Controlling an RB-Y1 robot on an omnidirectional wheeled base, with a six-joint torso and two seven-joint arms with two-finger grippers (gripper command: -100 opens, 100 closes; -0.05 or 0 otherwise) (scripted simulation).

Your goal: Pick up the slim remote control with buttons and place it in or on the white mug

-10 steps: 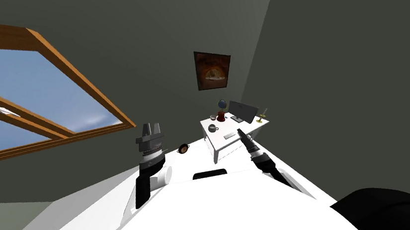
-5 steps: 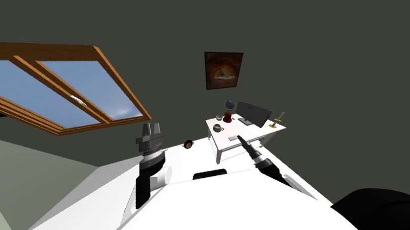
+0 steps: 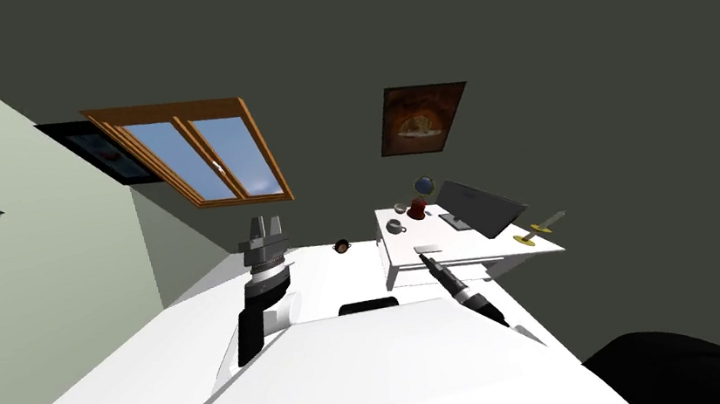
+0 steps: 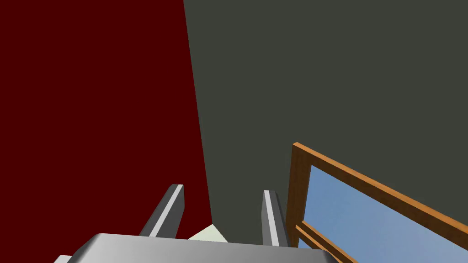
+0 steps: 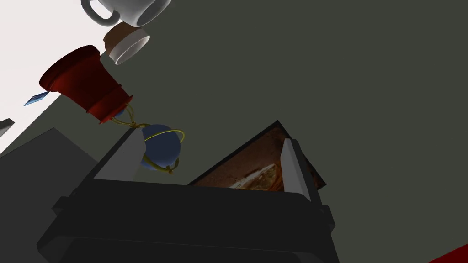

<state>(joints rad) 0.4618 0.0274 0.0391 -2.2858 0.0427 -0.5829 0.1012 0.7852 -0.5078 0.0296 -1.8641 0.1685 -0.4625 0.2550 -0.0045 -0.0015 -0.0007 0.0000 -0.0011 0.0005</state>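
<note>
Right gripper (image 3: pixel 424 256) is hovering open and empty short of the remote (image 3: pixel 428 249), which is lying flat on the desk (image 3: pixel 408 239). The mug (image 3: pixel 395 226) is standing nearby. Left gripper (image 3: pixel 264 226) is idling open.

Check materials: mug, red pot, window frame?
Mug: plain white, smooth, softly shaded; ceramic-like, but not certain.
Red pot: matte dark red with a stepped rim; clay or plastic, cannot tell which.
Window frame: orange-brown with darker edges; looks like varnished wood.
</note>
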